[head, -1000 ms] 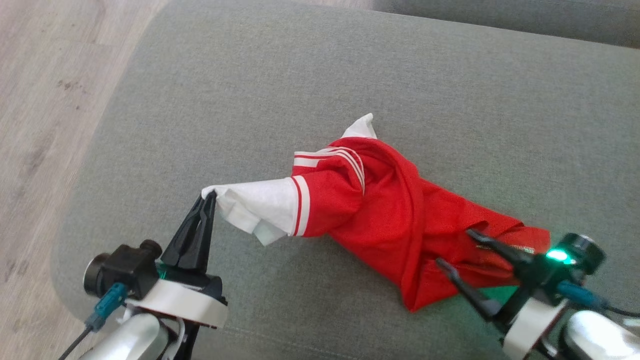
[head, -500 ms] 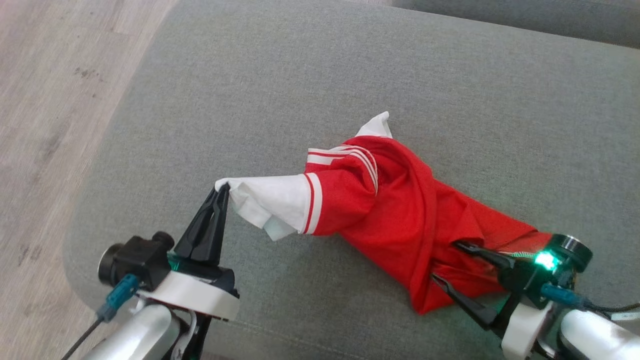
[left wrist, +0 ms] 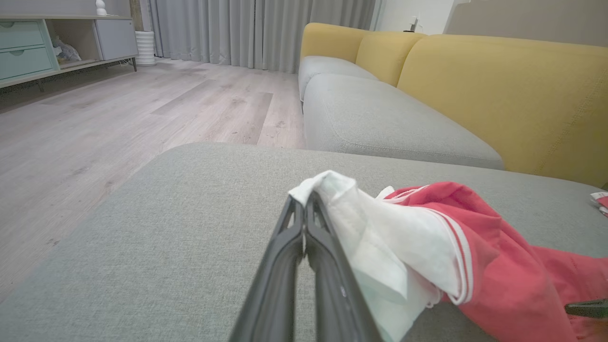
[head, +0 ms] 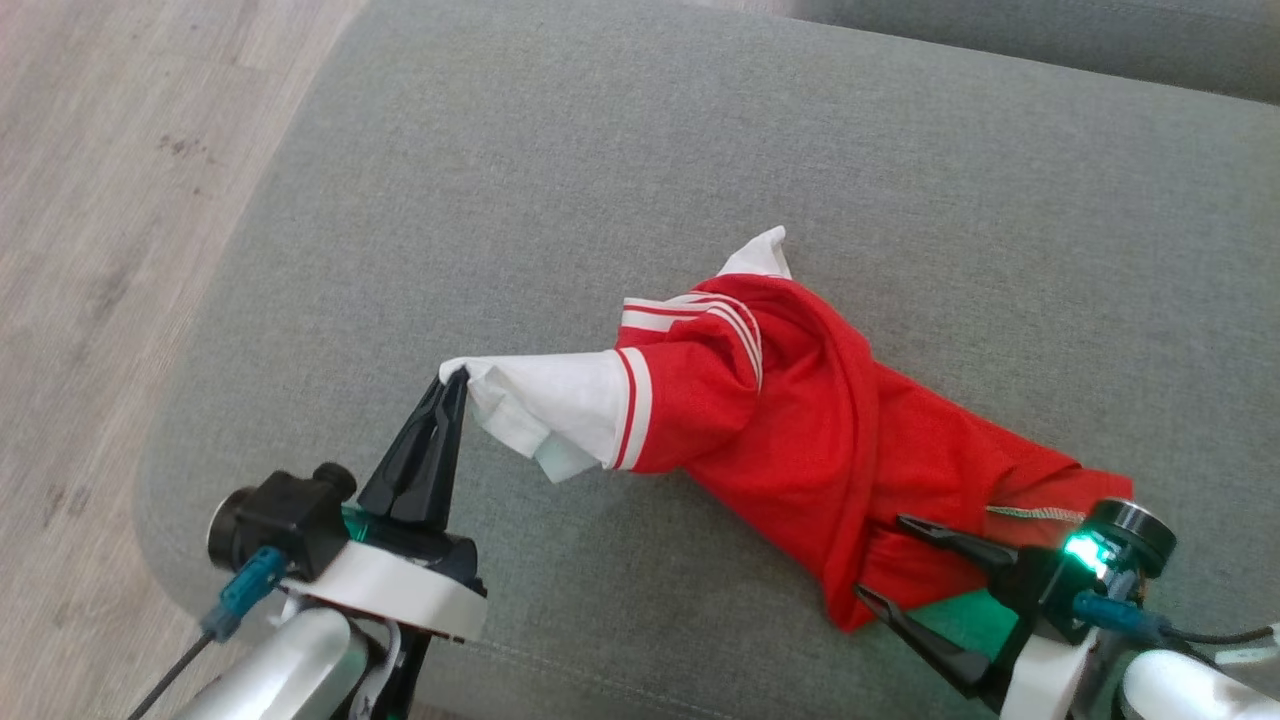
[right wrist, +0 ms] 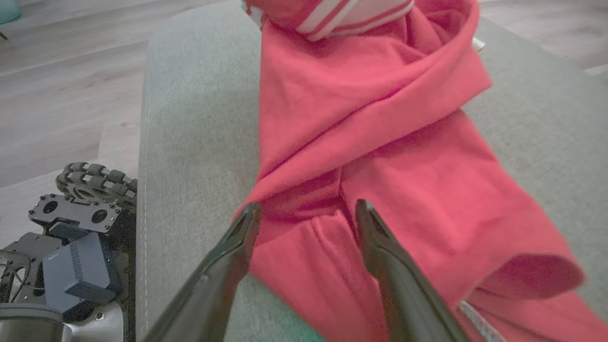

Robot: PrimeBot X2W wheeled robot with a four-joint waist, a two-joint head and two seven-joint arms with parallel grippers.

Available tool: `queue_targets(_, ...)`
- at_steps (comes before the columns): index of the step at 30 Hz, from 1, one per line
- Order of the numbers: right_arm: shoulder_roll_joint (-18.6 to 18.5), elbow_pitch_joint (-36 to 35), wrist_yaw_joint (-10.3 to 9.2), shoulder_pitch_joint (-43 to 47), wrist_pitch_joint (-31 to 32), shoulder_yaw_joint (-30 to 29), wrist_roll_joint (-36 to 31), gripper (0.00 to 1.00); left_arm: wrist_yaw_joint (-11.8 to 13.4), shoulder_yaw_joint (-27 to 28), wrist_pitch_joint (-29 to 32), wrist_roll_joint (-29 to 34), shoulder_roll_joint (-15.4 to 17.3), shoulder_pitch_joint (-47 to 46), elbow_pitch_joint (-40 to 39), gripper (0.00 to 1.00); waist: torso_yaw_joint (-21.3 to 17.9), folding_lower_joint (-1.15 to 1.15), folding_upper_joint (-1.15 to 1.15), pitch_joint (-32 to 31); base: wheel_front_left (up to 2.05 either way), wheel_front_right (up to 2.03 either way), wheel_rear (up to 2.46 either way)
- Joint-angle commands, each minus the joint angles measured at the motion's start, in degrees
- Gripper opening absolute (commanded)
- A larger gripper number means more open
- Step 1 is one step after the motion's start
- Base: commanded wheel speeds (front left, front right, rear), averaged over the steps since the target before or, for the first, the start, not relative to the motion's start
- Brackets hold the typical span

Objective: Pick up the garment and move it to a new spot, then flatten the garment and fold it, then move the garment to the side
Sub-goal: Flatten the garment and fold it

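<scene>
Looks like the flatten step. Your left fingers (head: 455, 382) are clenched on the tip of the white sleeve (head: 545, 400). The garment (head: 800, 420) trails off to their right across the grey cushion (head: 600, 180) (twisted, red body bunched). Your right fingers (head: 885, 556) are released and spread wide, with the red hem under and between them, not gripped. Next move, I'd say: close right on that hem, then draw both ends apart to untwist. Risk: catching one layer only.

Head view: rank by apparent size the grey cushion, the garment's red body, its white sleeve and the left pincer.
1. grey cushion, by far.
2. red body.
3. white sleeve and left pincer, shut on the sleeve's tip: roughly alike, and the pincer is nearer the camera, so unranked.
</scene>
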Motion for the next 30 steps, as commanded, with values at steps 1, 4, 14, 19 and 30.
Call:
queue_targets(1, -1.7, -0.6, 0.39, 0.4, 0.0, 0.2, 0.3, 1.00, -0.2, 2.7, -0.7, 0.7, 1.2, -2.5, -1.1, 0.00, 0.2, 0.00, 0.00, 0.1, 0.00, 0.00, 0.00)
queue_targets(4, -1.6, 1.3, 0.39, -0.2, -0.3, 0.9, 0.5, 1.00, -0.3, 2.7, -0.7, 0.8, 1.0, -2.7, -0.9, 0.00, 0.4, 0.00, 0.00, 0.5, 0.00, 0.00, 0.00)
queue_targets(14, -1.2, 4.3, 0.39, -2.3, -3.3, 1.8, 0.0, 0.00, -0.7, 3.1, -0.7, 0.7, 0.8, -2.5, -0.5, 0.00, -0.2, 0.00, 0.00, -0.4, 0.00, 0.00, 0.00)
queue_targets(19, 0.1, 3.1, 0.39, -2.0, -7.6, -7.8, -1.4, 0.00, -2.8, 5.6, -0.7, 0.0, 1.9, -2.5, -3.3, 0.00, -2.5, 0.00, 0.00, -3.1, 0.00, 0.00, 0.00)
queue_targets(30, -3.1, -7.2, 0.39, 1.2, -5.1, -37.2, -7.3, 0.00, -7.6, 12.3, 1.7, -2.8, 10.5, -8.7, -14.8, 0.00, -9.4, 0.00, 0.00, -10.5, 0.00, 0.00, 0.00)
